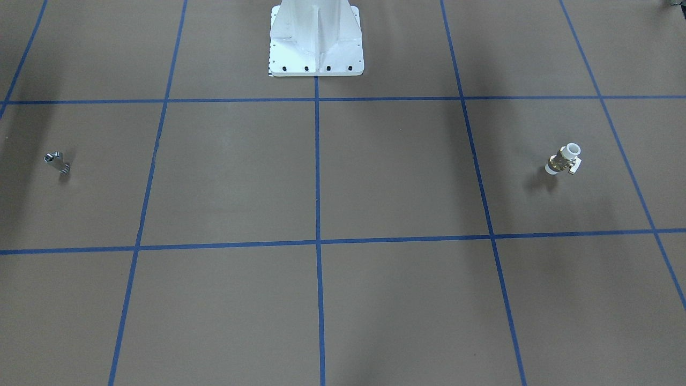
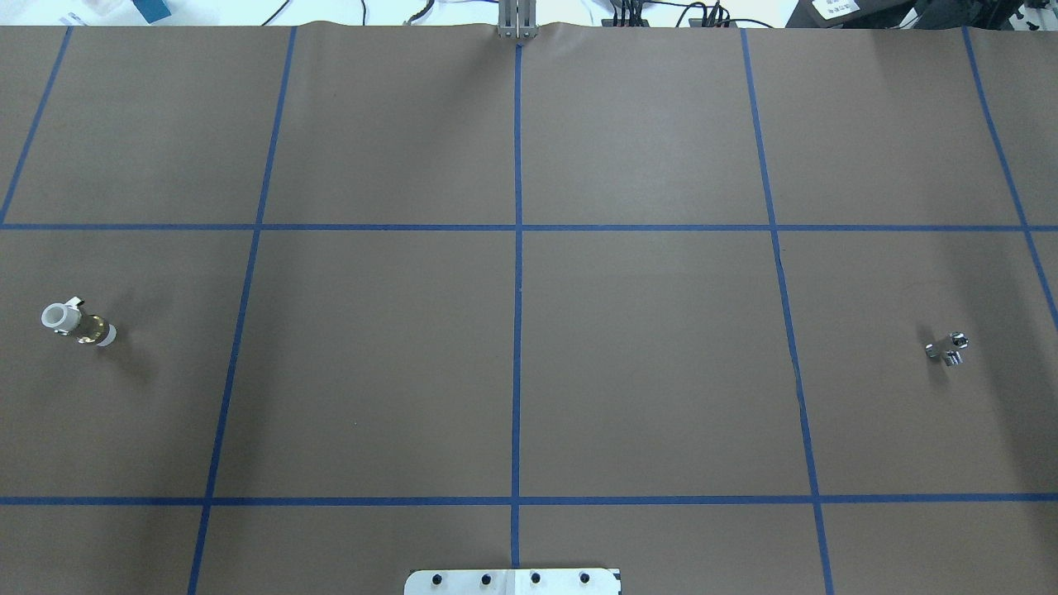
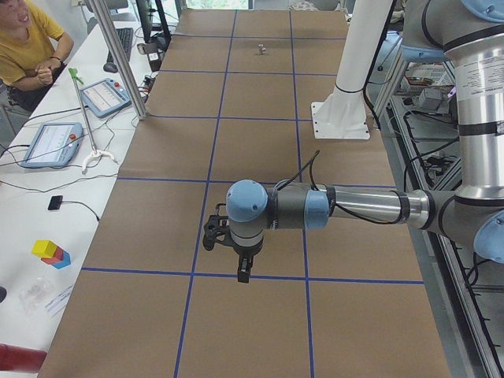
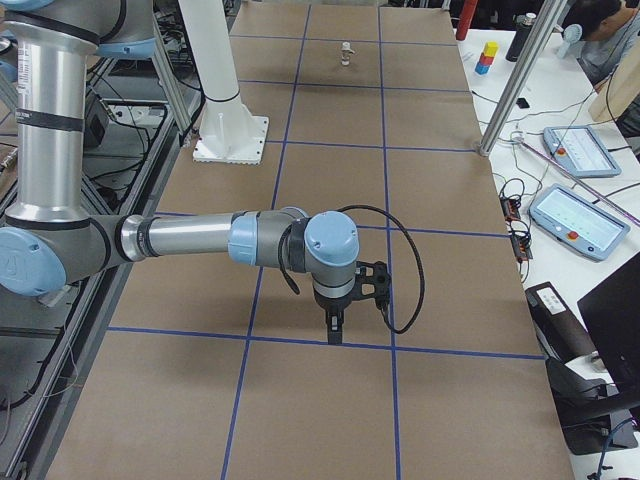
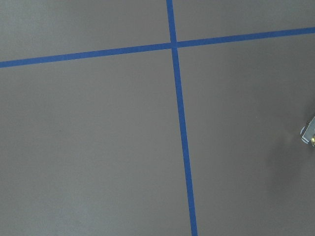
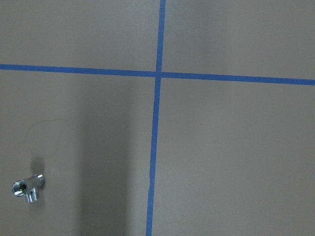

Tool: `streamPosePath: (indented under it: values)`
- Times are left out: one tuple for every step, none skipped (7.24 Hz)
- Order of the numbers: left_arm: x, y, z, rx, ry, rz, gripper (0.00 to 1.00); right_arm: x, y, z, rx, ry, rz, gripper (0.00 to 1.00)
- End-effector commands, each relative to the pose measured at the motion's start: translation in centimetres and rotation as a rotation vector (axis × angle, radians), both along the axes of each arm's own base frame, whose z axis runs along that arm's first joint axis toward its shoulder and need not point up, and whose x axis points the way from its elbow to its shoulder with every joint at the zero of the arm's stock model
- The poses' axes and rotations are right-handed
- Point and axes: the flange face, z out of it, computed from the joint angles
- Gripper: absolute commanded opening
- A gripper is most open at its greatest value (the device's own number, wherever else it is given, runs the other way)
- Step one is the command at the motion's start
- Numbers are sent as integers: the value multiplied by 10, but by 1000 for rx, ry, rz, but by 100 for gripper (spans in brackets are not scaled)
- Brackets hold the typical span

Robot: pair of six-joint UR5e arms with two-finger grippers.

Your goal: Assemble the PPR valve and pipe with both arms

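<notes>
The PPR valve (image 1: 564, 160), white with a brass band, lies on the brown table on my left side. It also shows in the overhead view (image 2: 78, 323), far off in the exterior right view (image 4: 346, 50), and at the left wrist view's right edge (image 5: 309, 133). The pipe (image 1: 57, 161), a small silver metal stub, lies on my right side (image 2: 947, 347) (image 6: 28, 187) (image 3: 262, 50). My left gripper (image 3: 242, 269) and right gripper (image 4: 336, 327) hang above the table and show only in the side views. I cannot tell whether they are open or shut.
The white pedestal (image 1: 316, 43) stands at the robot's side of the table, mid-width. Blue tape lines (image 2: 517, 273) grid the brown surface. An operator (image 3: 27, 43), tablets (image 3: 49, 144) and coloured blocks (image 3: 51, 253) sit along the far side bench.
</notes>
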Motion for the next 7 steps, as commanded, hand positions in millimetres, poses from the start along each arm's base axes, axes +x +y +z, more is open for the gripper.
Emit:
streamPosePath:
  values:
    - [0,0,0,-3,0,-4,100,0,1,0,-3,-2,0,100]
    - [0,1,0,-4,-1,-1,100,0,1,0,-3,0,0,100]
    - [-2,1,3,-1,-30,1,100,0,0,0,-1,-2,0,100]
    - [-4,-9,-11,49,-49,-3,100,0,0,0,-3,-2,0,100]
    - [-4,-13,-17,83,-51,-3,100,-1,0,0,-3,-5,0,100]
    - [-2,-29,-32,160,-55,2,100,-1,0,0,-3,-5,1,100]
    - [6,-39,-40,222,-53,20,100,-1,0,0,-3,-5,0,100]
